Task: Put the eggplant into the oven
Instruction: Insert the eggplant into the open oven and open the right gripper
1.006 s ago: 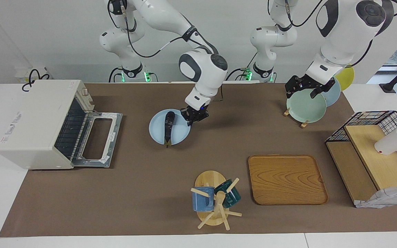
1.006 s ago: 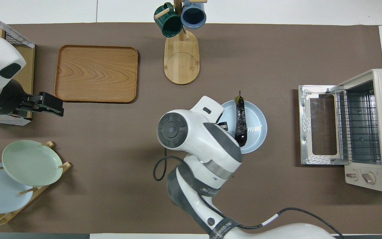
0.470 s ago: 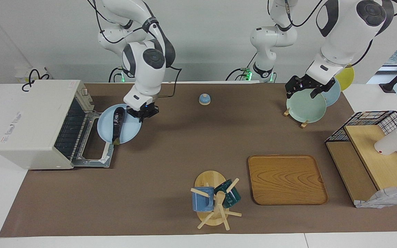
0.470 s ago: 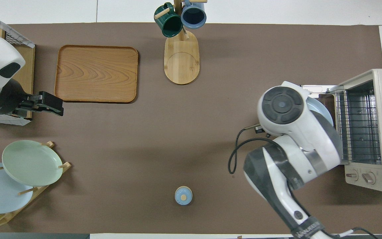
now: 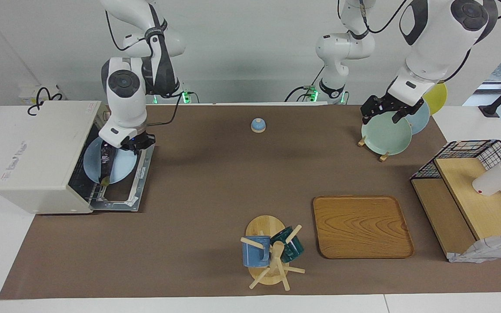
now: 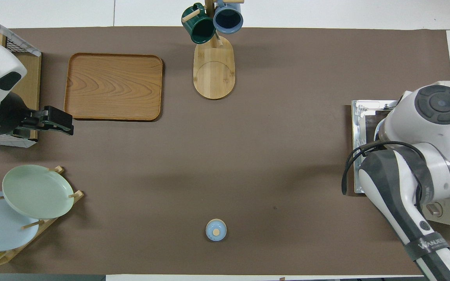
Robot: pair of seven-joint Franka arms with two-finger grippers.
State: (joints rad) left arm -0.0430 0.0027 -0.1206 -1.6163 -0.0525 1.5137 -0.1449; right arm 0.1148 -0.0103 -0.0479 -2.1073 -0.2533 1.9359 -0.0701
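The right gripper (image 5: 133,144), clamped on the rim of a pale blue plate (image 5: 122,167) bearing the eggplant (image 5: 104,161), held it half inside the oven (image 5: 46,152) mouth; any tilt could roll the eggplant off; the left gripper (image 5: 389,112) waited over the plate rack, fingers open.

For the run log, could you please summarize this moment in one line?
right end effector: shut on blue plate | eggplant: on plate, entering oven | left end effector: waiting
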